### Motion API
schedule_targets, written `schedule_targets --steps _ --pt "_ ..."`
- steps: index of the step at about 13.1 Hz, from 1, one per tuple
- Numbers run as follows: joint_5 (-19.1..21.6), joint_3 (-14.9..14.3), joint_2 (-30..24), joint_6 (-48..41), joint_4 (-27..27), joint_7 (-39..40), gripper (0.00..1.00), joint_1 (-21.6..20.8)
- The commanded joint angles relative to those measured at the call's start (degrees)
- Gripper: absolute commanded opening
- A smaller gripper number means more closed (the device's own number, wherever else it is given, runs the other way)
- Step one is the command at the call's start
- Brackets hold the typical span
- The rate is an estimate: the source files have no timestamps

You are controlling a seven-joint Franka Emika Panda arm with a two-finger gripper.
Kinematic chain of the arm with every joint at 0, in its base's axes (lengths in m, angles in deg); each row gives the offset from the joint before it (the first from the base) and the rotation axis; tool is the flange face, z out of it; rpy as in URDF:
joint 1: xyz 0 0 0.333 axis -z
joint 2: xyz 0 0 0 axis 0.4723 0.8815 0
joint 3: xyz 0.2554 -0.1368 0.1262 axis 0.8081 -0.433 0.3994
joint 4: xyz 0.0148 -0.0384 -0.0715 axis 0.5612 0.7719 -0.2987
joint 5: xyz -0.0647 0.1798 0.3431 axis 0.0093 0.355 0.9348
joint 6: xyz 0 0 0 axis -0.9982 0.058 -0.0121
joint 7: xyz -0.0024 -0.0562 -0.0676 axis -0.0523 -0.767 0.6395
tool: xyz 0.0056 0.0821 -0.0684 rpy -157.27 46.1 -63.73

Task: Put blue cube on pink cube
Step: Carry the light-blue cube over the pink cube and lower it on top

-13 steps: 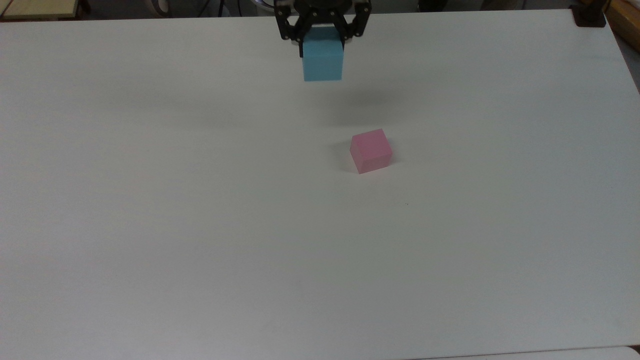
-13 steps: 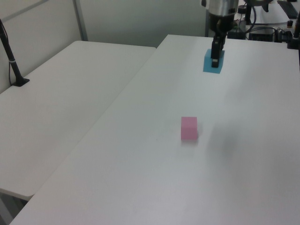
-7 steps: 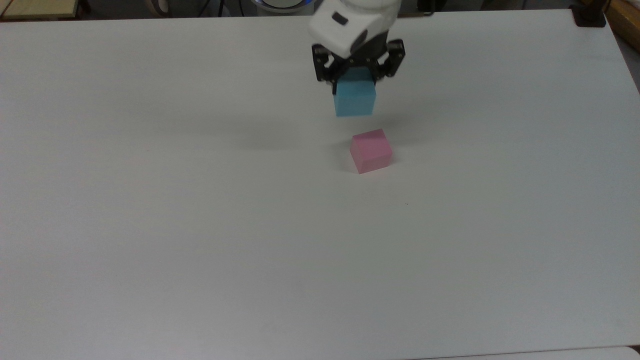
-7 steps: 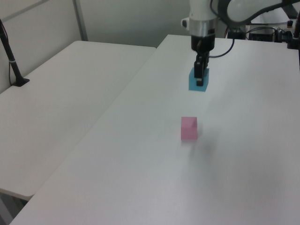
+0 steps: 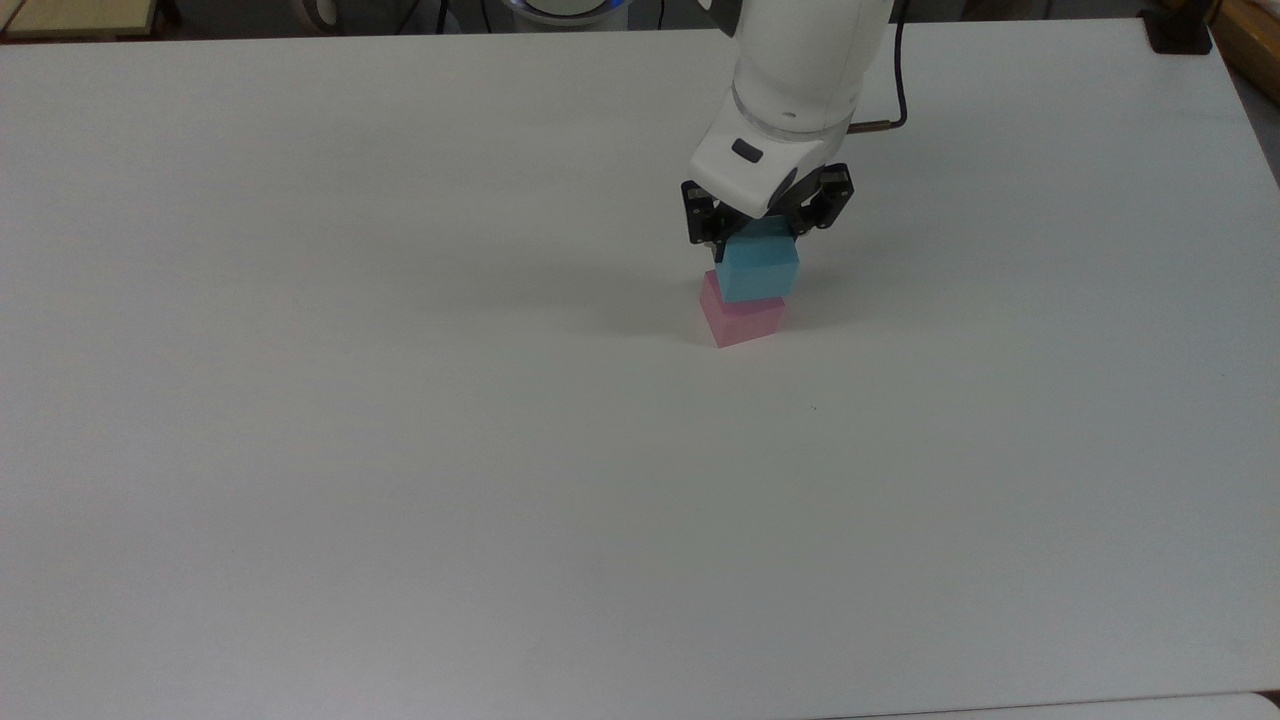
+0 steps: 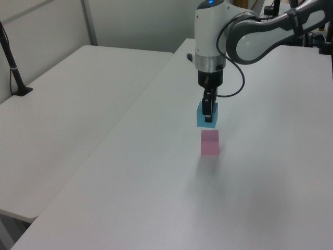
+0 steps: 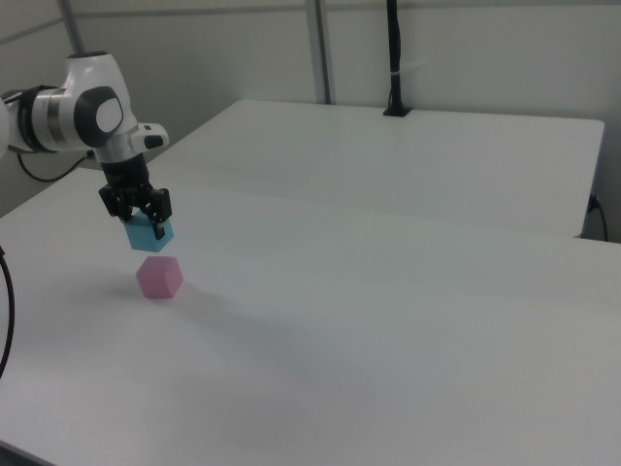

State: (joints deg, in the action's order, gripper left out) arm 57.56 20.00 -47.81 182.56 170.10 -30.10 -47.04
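My gripper is shut on the light blue cube and holds it in the air. The pink cube rests on the white table. In the left view the blue cube hangs a little above the pink cube, with a small gap between them. The right view shows the gripper, the blue cube and the pink cube just below it. In the top view the blue cube covers the pink cube's far part.
A second white table stands beside this one at the left view's left, with a black post clamped to its edge. A black clamp sits at the top view's upper right corner.
The arm has carried the blue cube across the table from the far edge toward the pink cube and lowered it to hang just above the pink cube. The pink cube has not moved.
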Motion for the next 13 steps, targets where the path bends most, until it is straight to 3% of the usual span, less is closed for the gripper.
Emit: schedule_targets --steps 1,5,13 --pt "-1.8 -0.5 1.1 1.5 -0.7 -0.2 0.19 -1.0" --pt "-2.4 -0.5 1.5 5.4 2.1 9.5 0.21 -0.7" --pt "-2.4 -0.5 1.0 5.4 4.9 11.6 0.22 -1.2"
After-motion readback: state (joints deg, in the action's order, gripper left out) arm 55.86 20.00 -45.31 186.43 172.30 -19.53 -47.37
